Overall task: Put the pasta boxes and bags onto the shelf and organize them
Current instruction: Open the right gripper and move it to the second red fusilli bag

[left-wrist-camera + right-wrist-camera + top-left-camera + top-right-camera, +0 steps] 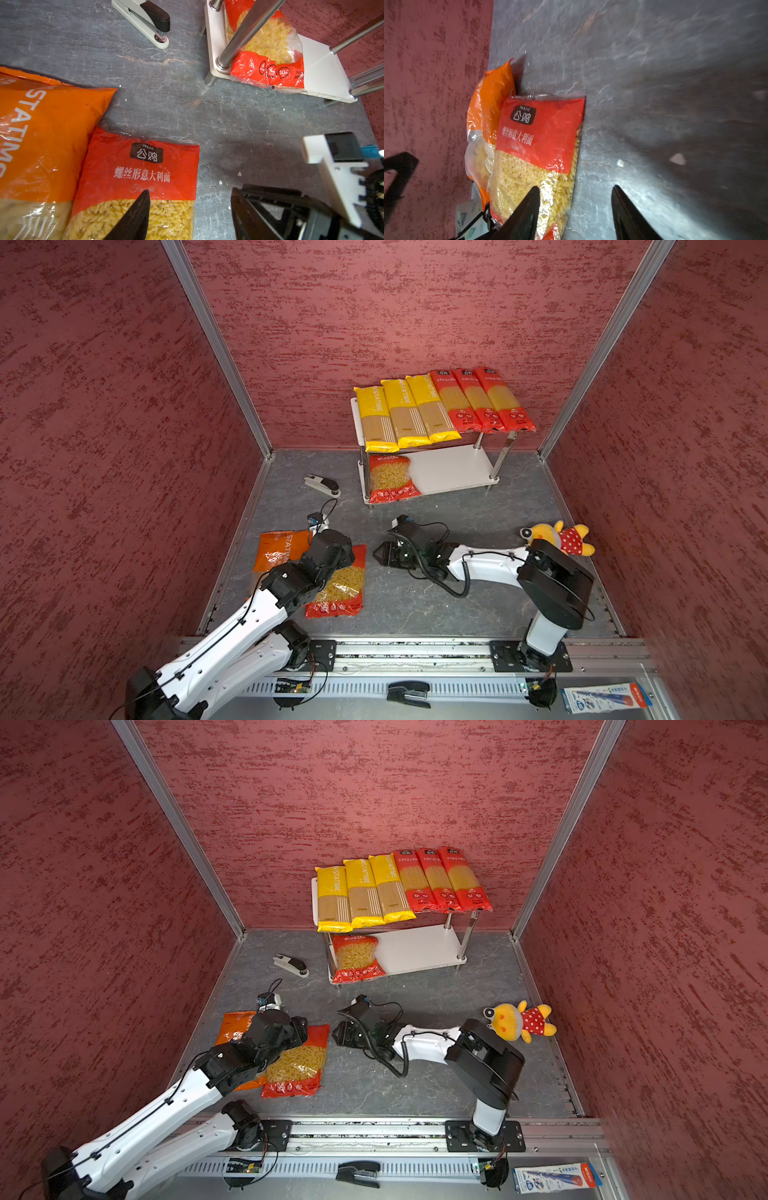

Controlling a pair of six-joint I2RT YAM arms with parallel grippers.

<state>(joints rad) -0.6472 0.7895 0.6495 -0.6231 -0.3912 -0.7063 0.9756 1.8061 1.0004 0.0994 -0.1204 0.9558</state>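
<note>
both top views show six spaghetti packs covering the shelf top board, plus one red fusilli bag on the left of its lower board. another red bag and the orange bag lie side by side near-left on the table. the top views hide the left gripper under its arm, but its wrist view shows it spread over that red bag's right edge. right gripper is spread too, just right of it.
</note>
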